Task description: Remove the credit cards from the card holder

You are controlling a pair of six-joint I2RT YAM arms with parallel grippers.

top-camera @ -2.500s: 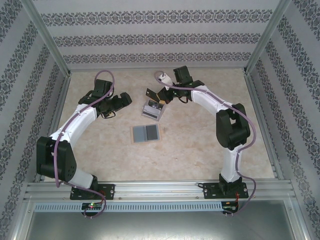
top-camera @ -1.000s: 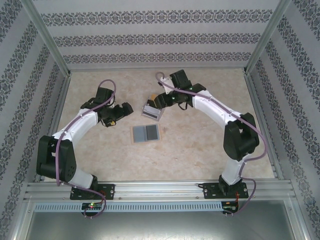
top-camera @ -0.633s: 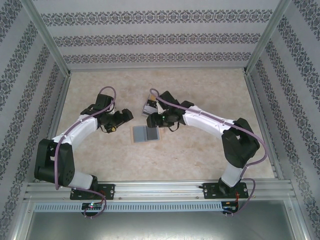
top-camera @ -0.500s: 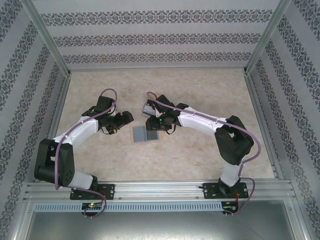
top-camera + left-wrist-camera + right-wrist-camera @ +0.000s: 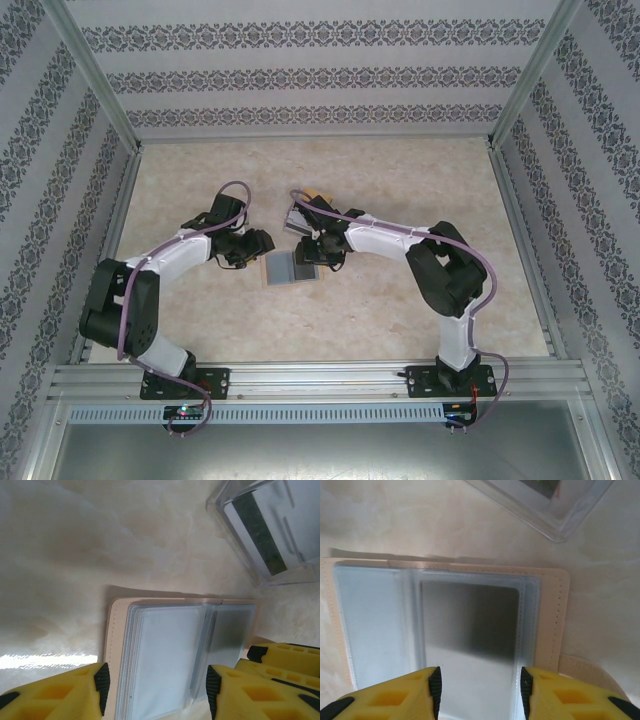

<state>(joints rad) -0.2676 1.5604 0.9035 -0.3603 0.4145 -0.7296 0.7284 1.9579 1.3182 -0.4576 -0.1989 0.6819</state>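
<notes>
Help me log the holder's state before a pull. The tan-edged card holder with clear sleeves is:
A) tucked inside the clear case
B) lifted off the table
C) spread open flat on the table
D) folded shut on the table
C: the left wrist view shows the card holder spread open, both sleeve pages face up on the table, apart from the clear case.

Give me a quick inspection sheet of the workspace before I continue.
surface: beige marbled table
job's things: card holder open flat, grey card in its sleeve; striped card in clear case beyond
clutter: small tan item behind the case, unidentifiable
grippers: left gripper and right gripper over the holder, jaws apart
cables: purple cable along each arm
surroundings: patterned walls, aluminium frame
</notes>
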